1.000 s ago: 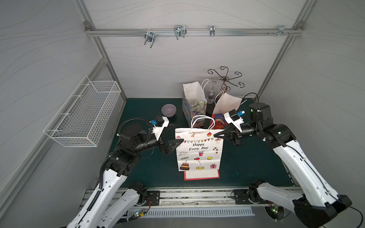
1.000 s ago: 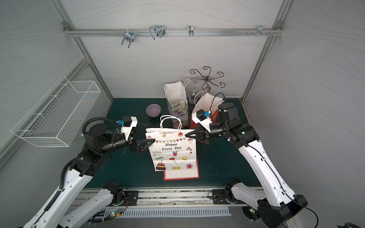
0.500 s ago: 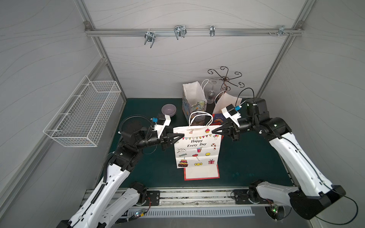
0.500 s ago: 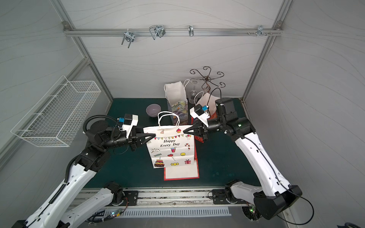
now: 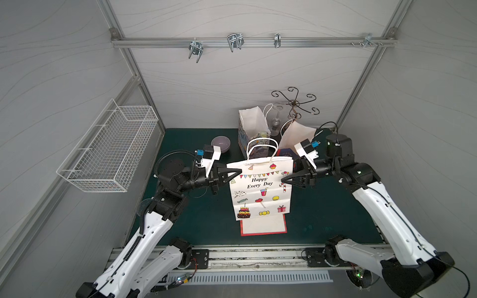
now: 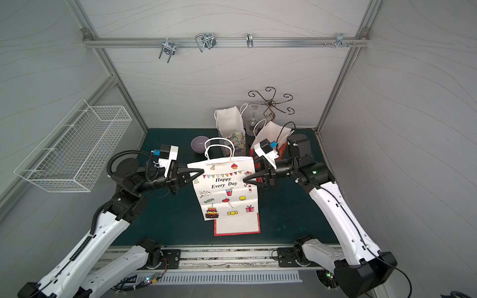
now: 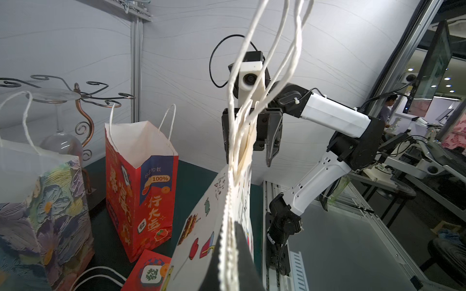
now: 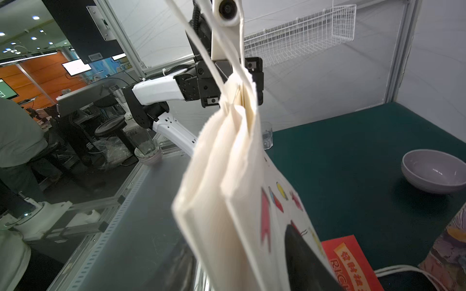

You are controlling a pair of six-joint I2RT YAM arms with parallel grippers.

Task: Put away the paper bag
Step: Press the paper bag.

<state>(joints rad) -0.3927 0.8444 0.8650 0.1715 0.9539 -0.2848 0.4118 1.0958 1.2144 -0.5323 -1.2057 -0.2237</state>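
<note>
The paper bag (image 5: 260,191) (image 6: 227,191) is white, printed "Happy Every Day", and hangs flat above the green table with its white rope handles up. My left gripper (image 5: 238,171) (image 6: 201,171) (image 7: 228,252) is shut on the bag's upper left corner. My right gripper (image 5: 284,179) (image 6: 245,179) (image 8: 239,257) is at the upper right edge. Its jaws stand apart around the folded side of the bag without pinching it. The left wrist view shows those parted fingers (image 7: 273,141) behind the handles.
A flat red bag (image 5: 263,227) lies under the hanging bag. Behind stand a floral bag (image 5: 251,129), a red bag (image 5: 294,136), a purple bowl (image 5: 220,143) and a metal stand (image 5: 294,103). A wire basket (image 5: 111,152) hangs on the left wall; hooks (image 5: 235,41) on the top rail.
My left gripper has closed on the bag's left corner. My right gripper, shut on the right corner before, has opened. The bag has risen a little.
</note>
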